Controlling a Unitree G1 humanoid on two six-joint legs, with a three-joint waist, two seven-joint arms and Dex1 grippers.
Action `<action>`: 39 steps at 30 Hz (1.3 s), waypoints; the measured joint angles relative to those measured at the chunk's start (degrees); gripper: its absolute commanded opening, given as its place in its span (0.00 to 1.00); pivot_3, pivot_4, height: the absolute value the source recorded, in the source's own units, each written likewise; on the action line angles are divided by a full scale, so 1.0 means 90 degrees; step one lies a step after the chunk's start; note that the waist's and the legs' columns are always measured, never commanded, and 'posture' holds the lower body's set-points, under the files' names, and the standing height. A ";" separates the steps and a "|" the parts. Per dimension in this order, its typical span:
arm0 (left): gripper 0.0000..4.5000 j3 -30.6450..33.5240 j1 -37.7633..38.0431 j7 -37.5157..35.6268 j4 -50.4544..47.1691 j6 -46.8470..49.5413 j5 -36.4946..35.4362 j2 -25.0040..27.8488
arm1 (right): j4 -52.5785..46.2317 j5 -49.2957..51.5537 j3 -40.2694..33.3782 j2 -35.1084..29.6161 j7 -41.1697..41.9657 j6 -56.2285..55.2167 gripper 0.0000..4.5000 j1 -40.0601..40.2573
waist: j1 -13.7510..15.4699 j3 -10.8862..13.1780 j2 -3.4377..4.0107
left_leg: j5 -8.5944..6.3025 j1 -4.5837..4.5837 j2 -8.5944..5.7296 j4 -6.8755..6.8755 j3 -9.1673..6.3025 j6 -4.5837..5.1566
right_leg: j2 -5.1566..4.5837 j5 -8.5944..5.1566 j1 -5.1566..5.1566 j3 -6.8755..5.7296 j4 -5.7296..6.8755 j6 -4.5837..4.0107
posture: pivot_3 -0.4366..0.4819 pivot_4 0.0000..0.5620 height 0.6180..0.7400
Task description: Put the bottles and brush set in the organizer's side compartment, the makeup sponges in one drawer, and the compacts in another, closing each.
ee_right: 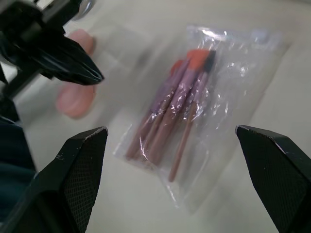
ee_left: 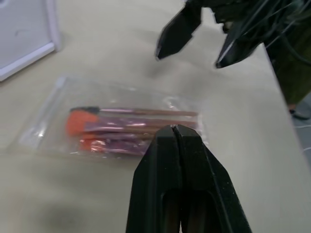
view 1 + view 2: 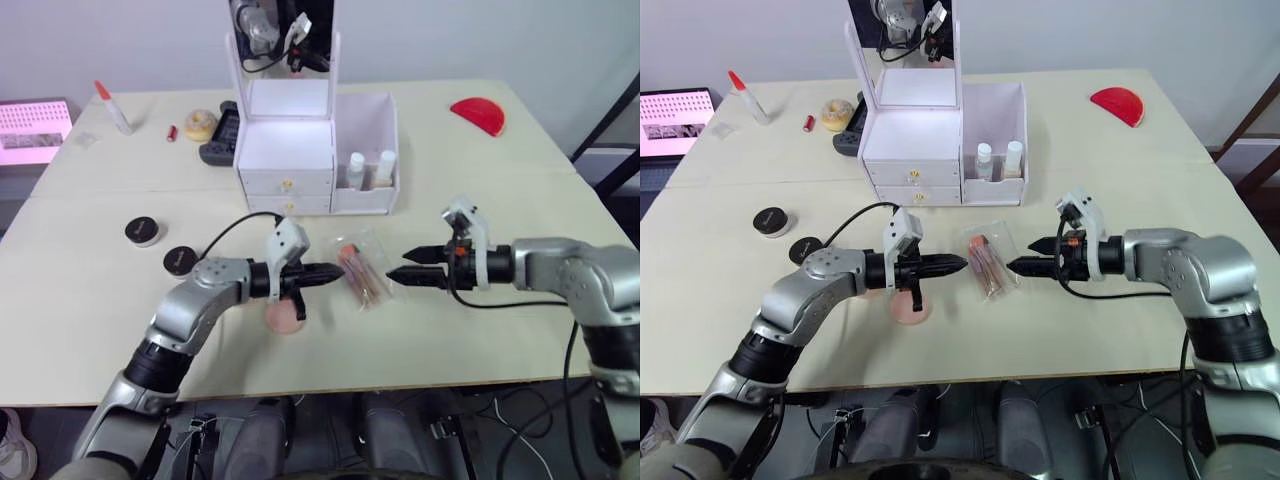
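Now left tool (image 2: 176, 130) closed, empty.

Silver-grey jointed arms, black cables, white wrist mounts, black pointed tools.

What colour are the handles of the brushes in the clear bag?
Pinkish purple handles on the brush set, seen best in the right wrist view.

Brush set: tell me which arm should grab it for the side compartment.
Right, probably. The right gripper is open beside the brush set, and the side compartment lies on its side of the organizer. The left gripper is shut.
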 measured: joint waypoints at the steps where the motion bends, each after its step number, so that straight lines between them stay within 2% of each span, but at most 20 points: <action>1: 0.02 -0.0062 -0.0079 0.0037 0.0122 -0.0075 0.0121 -0.0079 | 0.0295 -0.0011 0.0020 0.0091 -0.0066 0.0217 1.00 -0.0219 | 0.0004 0.0000 0.0000 | 0.0000 -0.0001 -0.0001 0.0002 0.0000 0.0000 | 0.0000 0.0000 0.0000 0.0000 0.0002 0.0000 | 0.48 0.27 0.97; 5: 0.02 -0.0271 -0.0198 0.0150 0.0564 -0.0316 0.0552 -0.0329 | 0.1091 -0.0070 0.0173 0.0421 -0.0156 0.0707 1.00 -0.0879 | 0.0002 0.0000 0.0000 | 0.0000 -0.0002 -0.0002 0.0003 -0.0001 0.0000 | 0.0001 0.0012 -0.0001 -0.0001 0.0004 0.0023 | 0.48 0.27 0.97; 9: 0.02 -0.0513 -0.0234 0.0141 0.0856 -0.0504 0.0950 -0.0359 | 0.1676 -0.0317 0.0469 0.0580 -0.0154 0.0737 1.00 -0.1100 | -0.0002 0.0000 0.0000 | 0.0000 -0.0002 -0.0004 0.0004 -0.0001 0.0000 | 0.0001 0.0015 -0.0002 -0.0001 0.0005 0.0029 | 0.48 0.27 0.97; 20: 0.02 -0.0682 -0.0395 0.0015 0.1388 -0.0875 0.1453 -0.0638 | 0.2015 -0.0416 0.0869 0.1325 -0.0008 0.0957 1.00 -0.1415 | -0.0019 -0.0001 0.0001 | 0.0000 -0.0002 -0.0003 0.0020 -0.0006 0.0000 | 0.0007 0.0019 -0.0003 -0.0001 0.0020 0.0036 | 0.48 0.27 0.97; 23: 0.00 -0.0685 -0.0467 -0.0078 0.1525 -0.0979 0.1547 -0.0650 | 0.2286 -0.0547 0.0937 0.1343 0.0085 0.0923 0.81 -0.1535 | -0.0019 -0.0001 0.0001 | 0.0000 -0.0003 -0.0003 0.0022 -0.0005 0.0000 | 0.0007 0.0021 -0.0002 0.0000 0.0020 0.0039 | 0.48 0.27 0.97; 30: 0.00 -0.0672 -0.0560 -0.0216 0.1647 -0.1113 0.1660 -0.0625 | 0.2814 -0.0835 0.1092 0.1369 0.0231 0.0720 0.02 -0.1680 | -0.0021 -0.0001 0.0001 | 0.0000 -0.0005 -0.0004 0.0023 -0.0007 0.0000 | 0.0008 0.0023 -0.0004 0.0000 0.0020 0.0043 | 0.48 0.27 0.97; 39: 0.00 -0.0617 -0.0597 -0.0285 0.1648 -0.1117 0.1716 -0.0640 | 0.2912 -0.0908 0.1080 0.1370 0.0345 0.0676 0.01 -0.1746 | -0.0017 -0.0001 0.0002 | 0.0000 -0.0006 -0.0004 0.0022 -0.0008 0.0000 | 0.0008 0.0024 -0.0004 0.0000 0.0020 0.0045 | 0.48 0.27 0.97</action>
